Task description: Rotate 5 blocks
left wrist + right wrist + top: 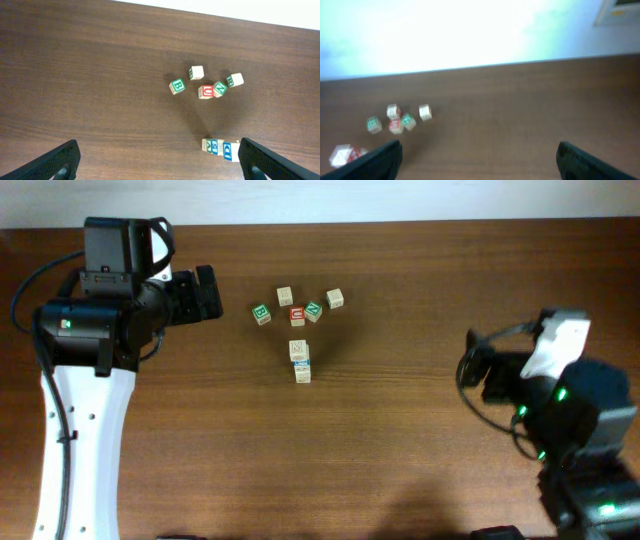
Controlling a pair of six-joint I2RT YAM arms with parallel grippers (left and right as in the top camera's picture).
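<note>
- My left end effector (159,152) is spread wide and holds nothing. In the left wrist view I see only its two dark fingers (57,162), down in the bottom corners.
- My right end effector (477,155) is spread wide too, and nothing is in it.
- The blocks sit on the brown counter (420,440), near the middle and toward the far side.
- Only the overhead view shows both arms.
  - The white left arm comes up the left side and bends, so its end effector points right at the blocks. It is near them but not touching.
  - The right arm is folded up at the right edge. Its end effector points left and is well apart from the blocks.
- The left wrist view is sharp enough to read letters that look too small from above.
  - I can read a green "B" block (177,86) and a red "U" block (205,92).
  - A tilted green block (220,88) touches the red one. I cannot be sure of its letter.
  - Two pale blocks (196,73) sit just behind these.
- On the near side lies a row of three blocks (220,148), each touching the next. In this view two of them show blue faces, and one has a "D" (230,151).
- The right wrist view is blurry, so the blocks are small spots at the lower left. It also shows a bright wall (470,30) past the counter's far edge.
</note>
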